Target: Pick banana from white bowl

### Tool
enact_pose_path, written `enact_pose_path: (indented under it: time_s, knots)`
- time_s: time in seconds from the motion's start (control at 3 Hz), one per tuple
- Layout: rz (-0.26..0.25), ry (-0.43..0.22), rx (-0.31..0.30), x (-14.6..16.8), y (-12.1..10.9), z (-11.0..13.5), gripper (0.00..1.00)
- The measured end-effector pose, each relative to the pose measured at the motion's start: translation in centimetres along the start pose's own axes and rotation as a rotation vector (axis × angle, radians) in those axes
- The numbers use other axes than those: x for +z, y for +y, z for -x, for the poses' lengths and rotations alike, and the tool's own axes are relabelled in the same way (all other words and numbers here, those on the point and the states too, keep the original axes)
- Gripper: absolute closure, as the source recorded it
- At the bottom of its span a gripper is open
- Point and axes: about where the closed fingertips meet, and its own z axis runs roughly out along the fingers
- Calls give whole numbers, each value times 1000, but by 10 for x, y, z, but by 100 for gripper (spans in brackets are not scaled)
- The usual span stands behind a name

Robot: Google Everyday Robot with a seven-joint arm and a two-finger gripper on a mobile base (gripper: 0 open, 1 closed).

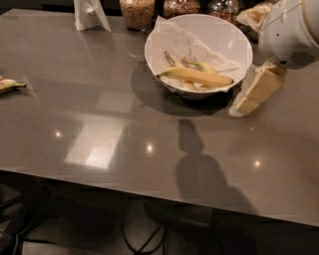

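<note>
The white bowl (234, 37) stands at the back middle of the grey table, lined with crumpled white paper. The long yellow banana (197, 76) lies across its front, stem end to the left, with shorter green-tipped bananas (197, 64) behind it. My gripper (256, 92) comes in from the upper right and hangs just right of the bowl's rim, well above the table, apart from the banana.
Glass jars of grain (137, 12) line the back edge behind the bowl. A white folded stand (89, 14) is at the back left. A small banana (10, 85) lies half cut off at the left edge. The table's front edge runs across the lower part.
</note>
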Motion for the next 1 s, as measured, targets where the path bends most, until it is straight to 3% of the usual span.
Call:
enact_pose_path:
  time_s: [0.33,0.67,1.0]
  knots:
    - [-100,-77,-60,26,-41,30,0]
    - [-112,-68,-64,31,-46,25,0]
    - [-126,-57,-53,60,-63,15,0]
